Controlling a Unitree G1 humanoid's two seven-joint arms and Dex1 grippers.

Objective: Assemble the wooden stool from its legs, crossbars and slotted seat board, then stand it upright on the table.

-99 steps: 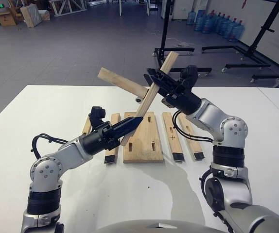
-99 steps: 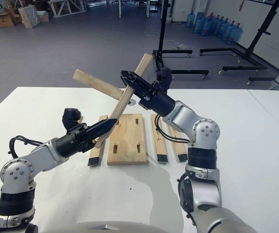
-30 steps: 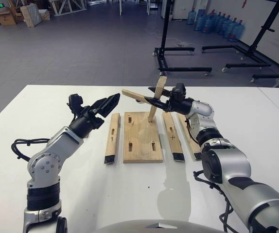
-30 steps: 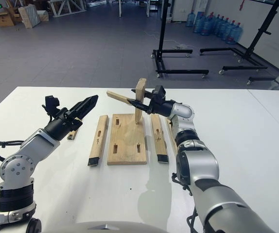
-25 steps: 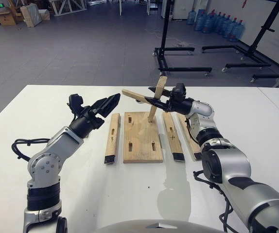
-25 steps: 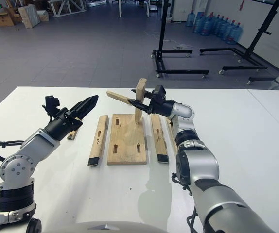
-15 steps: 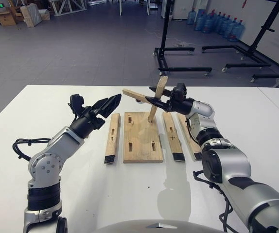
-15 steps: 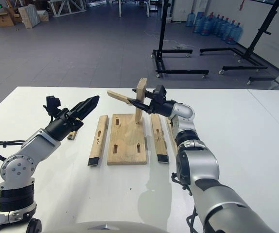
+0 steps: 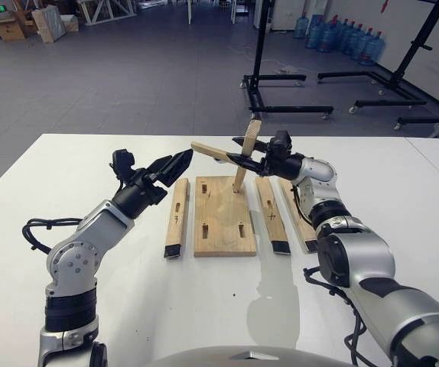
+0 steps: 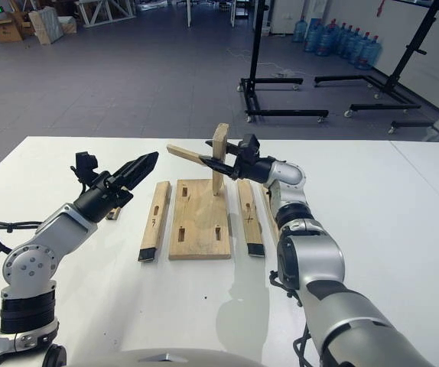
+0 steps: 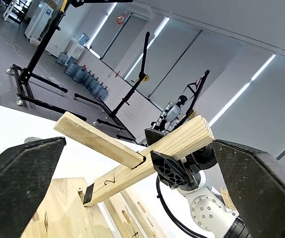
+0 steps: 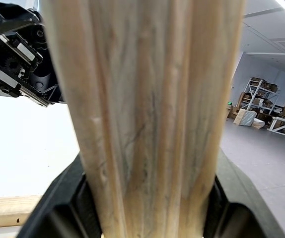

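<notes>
white table (image 9: 112, 306) in a big workshop hall. right gripper (image 9: 244, 157) is clamped on a tilted stool leg (image 9: 255, 130), foot on the seat board (image 9: 223, 222) mid frame, crossbar (image 9: 208, 151) poking toward upper left. left gripper (image 9: 180, 162) gapes empty beside the crossbar tip. risk imo: a nudge there pops the crossbar loose or skids the foot off the board. pale raw wood, dark-capped ends.

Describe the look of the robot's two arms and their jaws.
Both the left arm and the right arm are built of rounded silver-grey shells joined by black joint bands. Each forearm ends in a black wrist unit with long, tapering black jaws. Loose black cables loop outside each arm near the elbow.
</notes>
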